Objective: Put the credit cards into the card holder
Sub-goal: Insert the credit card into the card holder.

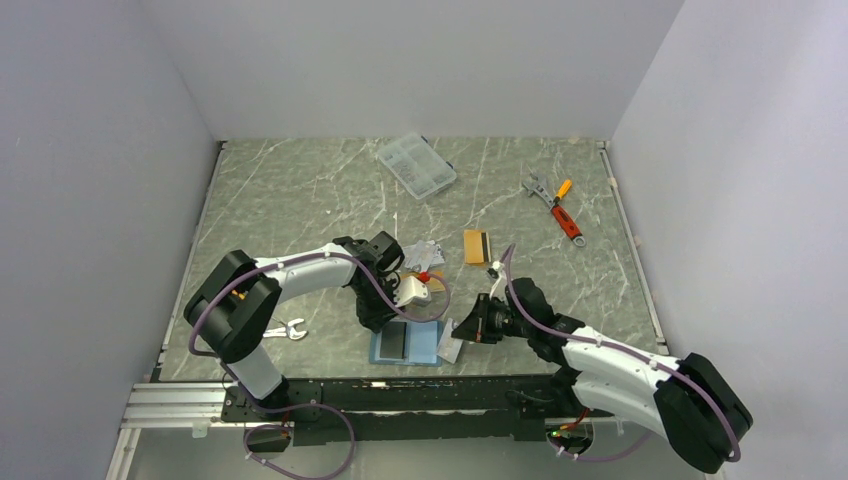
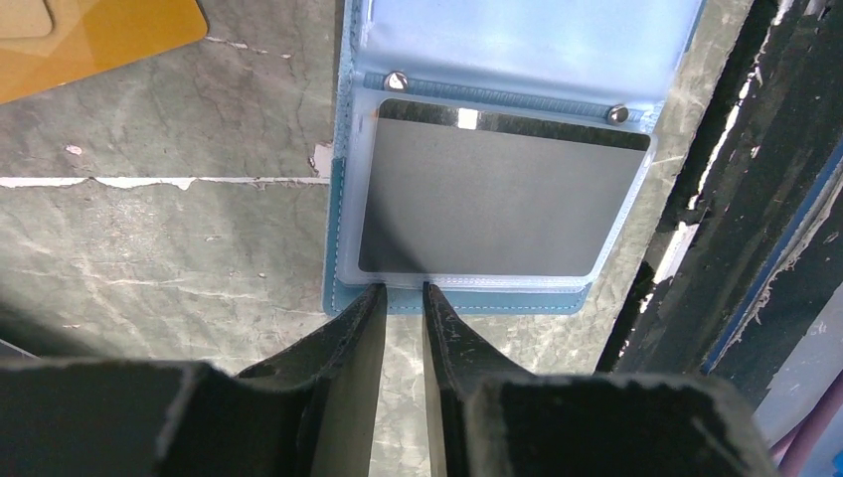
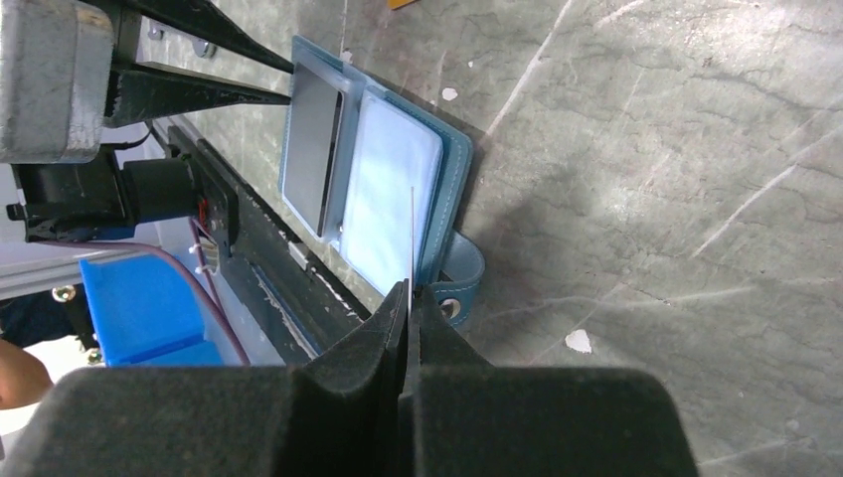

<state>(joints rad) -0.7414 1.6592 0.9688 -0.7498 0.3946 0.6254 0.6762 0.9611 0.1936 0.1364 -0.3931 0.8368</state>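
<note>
The teal-blue card holder [image 1: 418, 345] lies open near the table's front edge. A silver-grey credit card [image 2: 502, 204] sits in its clear sleeve [image 2: 348, 199]. My left gripper [image 2: 405, 290] hovers at the holder's near edge, jaws a narrow gap apart with nothing between them. My right gripper [image 3: 411, 290] is shut on another credit card [image 3: 412, 238], seen edge-on, standing over the holder's [image 3: 452, 169] empty half beside the snap tab [image 3: 462, 283]. An orange-gold card [image 1: 476, 246] lies further back, and more cards [image 1: 425, 252] lie beside the left arm.
A clear compartment box [image 1: 416, 165] stands at the back centre. An adjustable wrench with an orange-red tool [image 1: 555, 205] lies at the back right, and a small spanner [image 1: 290, 328] at the front left. The black mounting rail [image 1: 400, 385] runs just in front of the holder.
</note>
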